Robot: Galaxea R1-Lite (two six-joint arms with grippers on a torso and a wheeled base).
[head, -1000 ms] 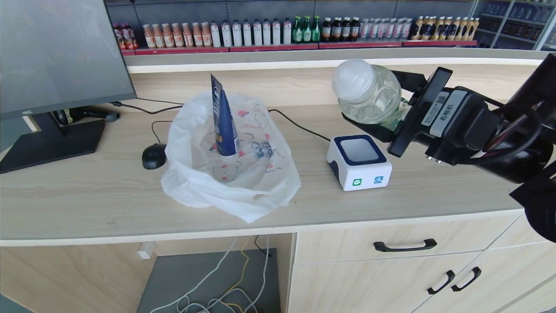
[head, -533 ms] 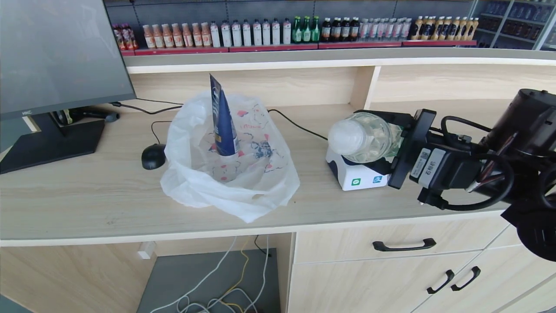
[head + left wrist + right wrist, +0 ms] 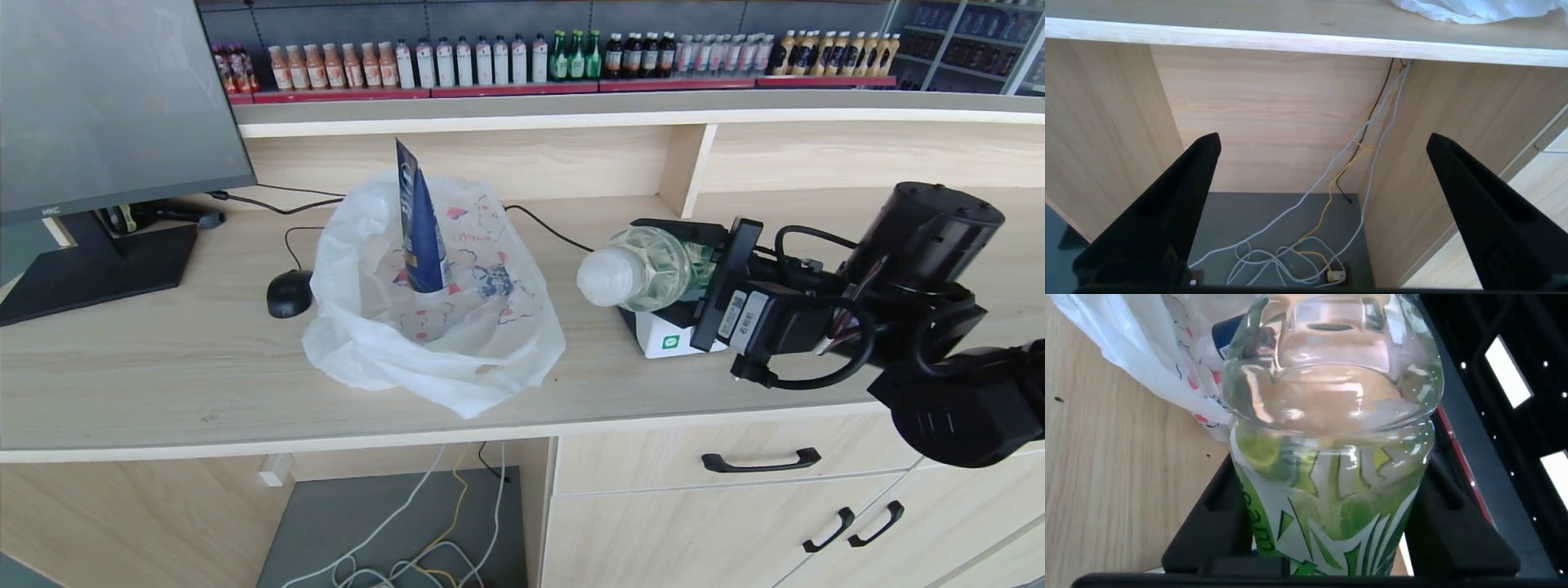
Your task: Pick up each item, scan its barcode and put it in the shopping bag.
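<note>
The right gripper [image 3: 684,269] is clenched on a clear plastic bottle with a green label and a white cap [image 3: 633,268]. It holds the bottle lying on its side, with the cap pointing toward the middle of the worktop. In the right wrist view its 2 black fingers press the label from both sides.

The bottle hangs directly over the small white scanner box with a dark blue top [image 3: 665,335], which stands nearer the front edge of the light wooden worktop [image 3: 163,367]. I judge the step is the scan.

I cannot see where the barcode is. It seems best to roll the wrist slowly, so the whole label passes the scanner window, and to keep the bottle close above the box without knocking it.

The thin white shopping bag with red and blue print [image 3: 367,351] sits at the middle of the worktop. 1 dark blue tube [image 3: 420,237] stands inside, so the bottle should go in beside it, not on it.

The left gripper [image 3: 1323,212] is released and empty, below the front edge.
</note>
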